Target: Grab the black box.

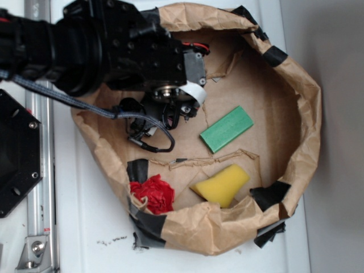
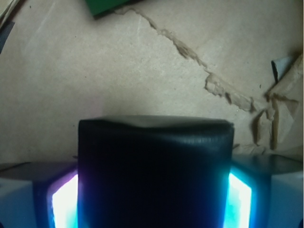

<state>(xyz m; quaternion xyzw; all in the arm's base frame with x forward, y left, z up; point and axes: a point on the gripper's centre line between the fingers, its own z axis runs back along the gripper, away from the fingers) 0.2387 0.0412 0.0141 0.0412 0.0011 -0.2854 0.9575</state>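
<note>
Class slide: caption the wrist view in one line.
Black box sits between the gripper fingers, above torn brown paper.

In the exterior view the arm [image 1: 102, 45] covers the gripper and whatever it holds, so the black box cannot be seen there, and the fingers are lost in the dark tangle of cable [image 1: 149, 132] beneath the wrist.

In the wrist view the black box [image 2: 156, 171] fills the space between the glowing fingers [image 2: 64, 202]; its lower part runs off the bottom edge. The fingers are blurred and cut by the same edge. Ahead of the gripper, the green block [image 2: 105, 6] shows only a corner at the top edge.
</note>
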